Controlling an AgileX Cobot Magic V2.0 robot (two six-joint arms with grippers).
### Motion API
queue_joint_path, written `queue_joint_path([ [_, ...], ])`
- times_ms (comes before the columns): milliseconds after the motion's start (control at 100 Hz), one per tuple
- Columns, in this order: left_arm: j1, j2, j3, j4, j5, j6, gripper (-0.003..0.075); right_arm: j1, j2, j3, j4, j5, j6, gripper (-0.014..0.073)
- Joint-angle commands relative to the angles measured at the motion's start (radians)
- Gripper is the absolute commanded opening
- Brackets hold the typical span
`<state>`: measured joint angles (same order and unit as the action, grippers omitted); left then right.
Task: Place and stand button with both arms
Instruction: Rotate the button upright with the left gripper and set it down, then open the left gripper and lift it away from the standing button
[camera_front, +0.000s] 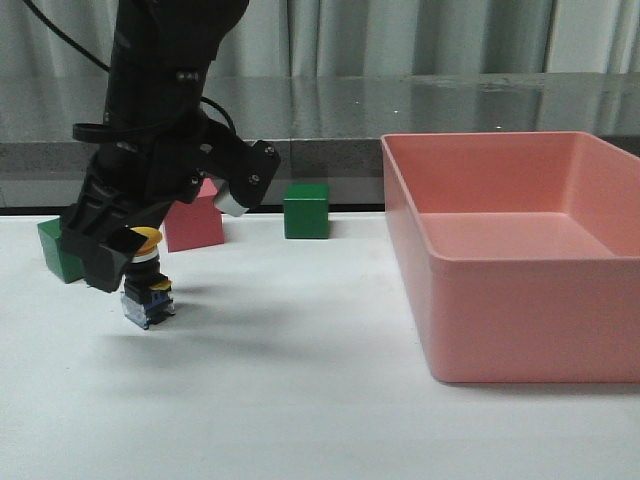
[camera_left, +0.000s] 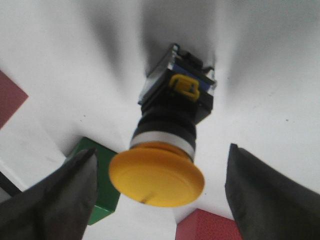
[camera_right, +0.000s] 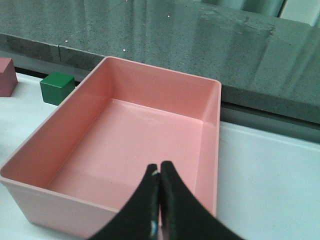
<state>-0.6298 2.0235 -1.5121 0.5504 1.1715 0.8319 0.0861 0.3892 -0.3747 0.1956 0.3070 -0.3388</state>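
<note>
Button (camera_front: 148, 296) stood upright on white matte table (camera_front: 300, 400), blue-and-clear base block down, black barrel and silver collar above, flat glossy yellow mushroom cap on top, at about 9 o'clock of the front view. Left gripper (camera_front: 128, 262) hung right over it, black blocky fingers spread wide either side of the cap; left wrist view showed both dark pads (camera_left: 55, 195) clear of the cap, gaps on each side, no contact seen. Left arm (camera_front: 165, 110) came down steeply from 12 o'clock, black cables looping off it. Green cube (camera_front: 58, 250) sat just behind the gripper at 9 o'clock, pink cube (camera_front: 195, 220) beside it, second green cube (camera_front: 306, 210) farther toward centre. Pink plastic bin (camera_front: 520, 340), smooth rectangular walls, filled the 3 o'clock side, well apart from the button. Right gripper (camera_right: 159, 200) hovered above the bin's near rim, black fingers pressed together, nothing between them.
</note>
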Motion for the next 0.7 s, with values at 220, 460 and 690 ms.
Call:
queue_joint_path([
  [220, 0.029, -0.165, -0.029, 0.026, 0.104, -0.07, 0.0511, 0.002, 0.004, -0.025, 0.006, -0.083, -0.004, -0.006],
  [460, 0.157, -0.3, -0.029, 0.018, 0.102, -0.337, 0.0237, 0.002, 0.004, -0.025, 0.006, -0.083, -0.004, -0.006],
  [690, 0.314, -0.456, -0.029, -0.074, -0.013, -0.559, -0.002, 0.002, 0.004, -0.025, 0.006, -0.083, -0.004, -0.006],
])
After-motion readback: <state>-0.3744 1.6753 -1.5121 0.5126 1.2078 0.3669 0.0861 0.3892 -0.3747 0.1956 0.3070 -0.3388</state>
